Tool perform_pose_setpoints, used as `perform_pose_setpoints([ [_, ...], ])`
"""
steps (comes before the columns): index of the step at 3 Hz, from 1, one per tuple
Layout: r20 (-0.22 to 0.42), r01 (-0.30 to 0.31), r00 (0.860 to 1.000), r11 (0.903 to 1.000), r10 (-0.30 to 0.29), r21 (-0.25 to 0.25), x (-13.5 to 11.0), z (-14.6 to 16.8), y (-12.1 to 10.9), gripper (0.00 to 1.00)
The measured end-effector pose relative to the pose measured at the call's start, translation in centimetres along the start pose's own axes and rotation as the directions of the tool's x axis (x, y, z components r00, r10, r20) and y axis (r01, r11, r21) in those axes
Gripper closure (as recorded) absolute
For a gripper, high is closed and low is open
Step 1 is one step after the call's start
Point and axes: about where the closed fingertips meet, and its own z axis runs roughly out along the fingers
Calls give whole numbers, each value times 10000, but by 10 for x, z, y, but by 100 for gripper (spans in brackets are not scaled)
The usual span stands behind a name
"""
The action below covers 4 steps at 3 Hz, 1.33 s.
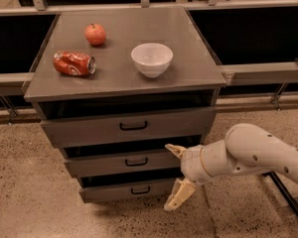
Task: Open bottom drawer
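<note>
The bottom drawer (124, 191) is the lowest grey front of the cabinet, with a small black bar handle (140, 190). It stands slightly out, with a dark gap above it. My gripper (175, 175) is open in front of the cabinet's lower right. One finger (175, 150) is level with the middle drawer (119, 163). The other finger (178, 196) hangs just right of the bottom drawer's front. The gripper holds nothing and is right of the handle.
The top drawer (129, 126) sits above. On the cabinet top (188, 58) are a red apple (95, 34), a crushed red can (73, 63) and a white bowl (151, 59). Rails run behind at both sides. Speckled floor (30, 202) lies in front.
</note>
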Motion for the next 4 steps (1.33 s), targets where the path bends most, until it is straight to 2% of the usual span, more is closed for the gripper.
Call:
perform_pose_setpoints([
  [1,-2220,115,9750,9999,-120,-33,82,52,4,0],
  [2,-2806,755,9575,9970,-676,176,80,42,-3,0],
  [3,-2818,787,9569,9967,-698,206,79,41,-3,0],
  [4,-2572,951,9613,9951,-991,-283,89,61,-6,0],
])
